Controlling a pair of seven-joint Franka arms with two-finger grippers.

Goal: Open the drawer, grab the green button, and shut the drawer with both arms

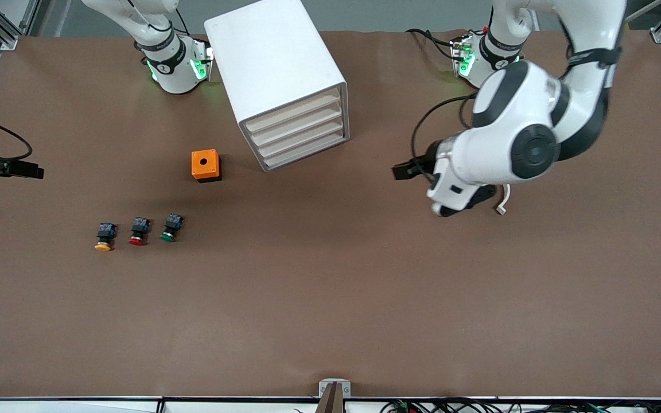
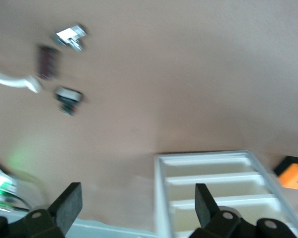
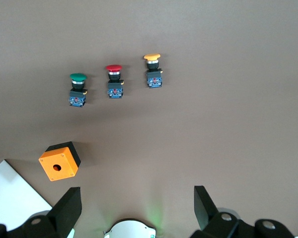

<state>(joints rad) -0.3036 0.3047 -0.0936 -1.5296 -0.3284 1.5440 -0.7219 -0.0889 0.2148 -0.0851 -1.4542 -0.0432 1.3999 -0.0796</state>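
The white cabinet [image 1: 276, 69] stands between the two arm bases, all four cream drawer fronts shut. The bottommost drawer [image 1: 306, 153] is shut. The green-capped button [image 1: 171, 228] lies on the table nearer the front camera, toward the right arm's end; it also shows in the right wrist view [image 3: 78, 89]. My left gripper [image 1: 406, 171] is open and empty, beside the cabinet's drawer side, apart from it. In the left wrist view the left gripper [image 2: 137, 206] faces the drawer fronts [image 2: 218, 191]. My right gripper [image 3: 136, 208] is open and empty, high over the table, and at the edge of the front view.
A red-capped button [image 1: 139, 231] and a yellow-capped button [image 1: 104, 237] lie in a row beside the green one. An orange box with a hole [image 1: 206, 165] sits between the cabinet and the buttons. My right gripper [image 1: 3, 166] juts in at the right arm's end.
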